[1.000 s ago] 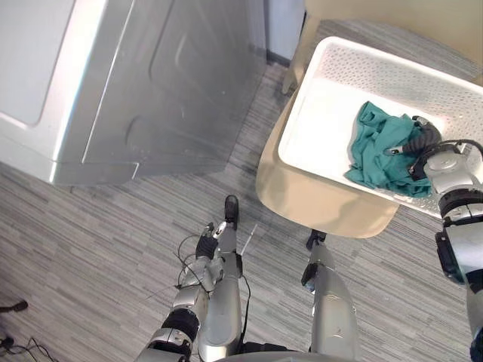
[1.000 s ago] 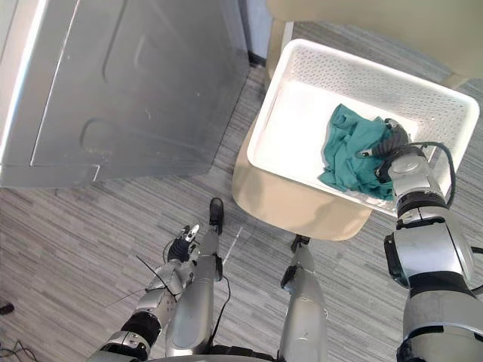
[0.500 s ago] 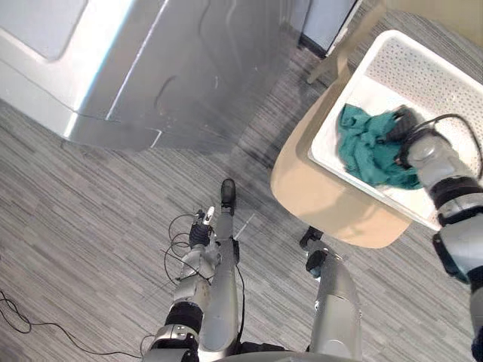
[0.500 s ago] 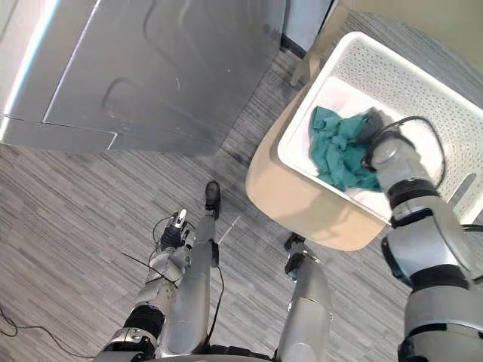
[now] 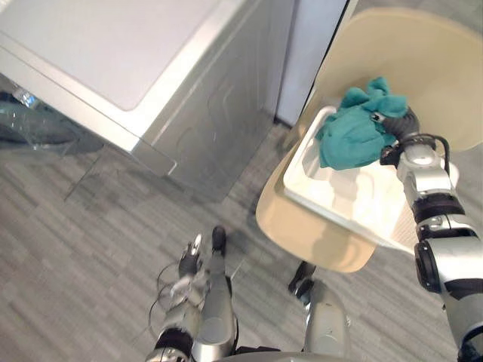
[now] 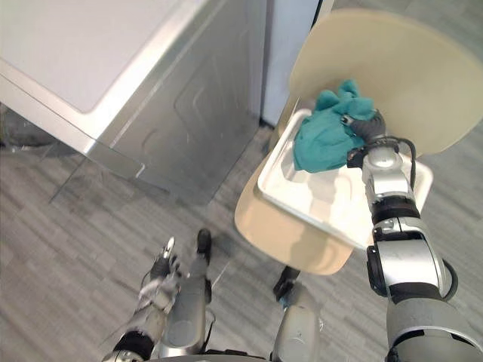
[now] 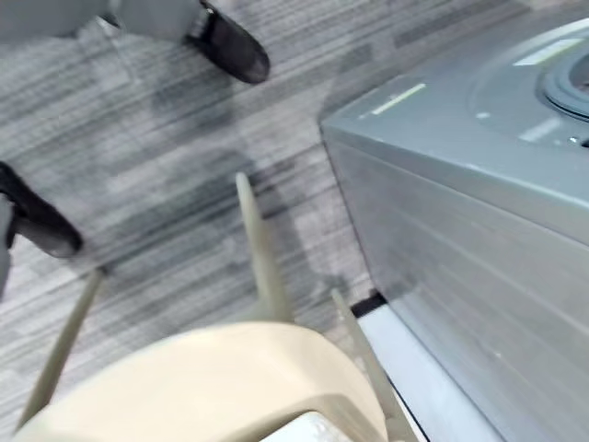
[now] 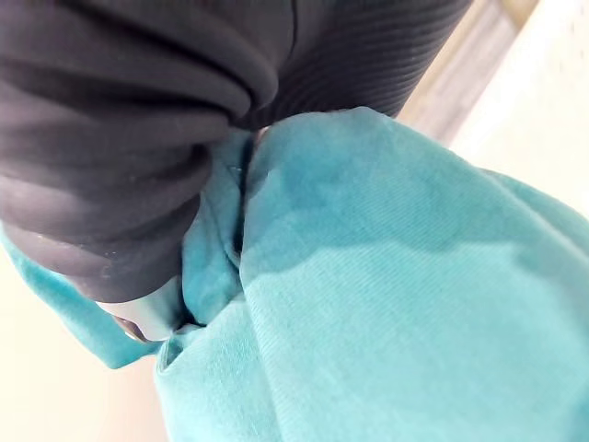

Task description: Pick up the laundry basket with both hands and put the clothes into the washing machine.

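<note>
A teal garment (image 5: 351, 136) hangs bunched above the white laundry basket (image 5: 339, 197), lifted off the basket's floor. My right hand (image 5: 400, 124) is shut on it from the right side; in the right wrist view the cloth (image 8: 386, 276) is pressed into the hand's dark cover (image 8: 120, 138). The basket rests on the seat of a beige chair (image 5: 302, 226). My left hand (image 5: 189, 260) hangs low by my side with straight fingers, far from the basket. The grey washing machine (image 5: 151, 68) stands at the left.
The chair's rounded backrest (image 5: 411, 60) rises right behind the held garment. A clear glassy panel (image 5: 38, 128) sticks out at the washer's left. Grey striped floor (image 5: 90, 249) lies open between the washer and the chair. The left wrist view shows the washer's side (image 7: 479, 203).
My right hand has curled shut on the teal garment and raised it out of the basket. The head camera has swung upward, so the whole scene has shifted. The left hand stays low.
</note>
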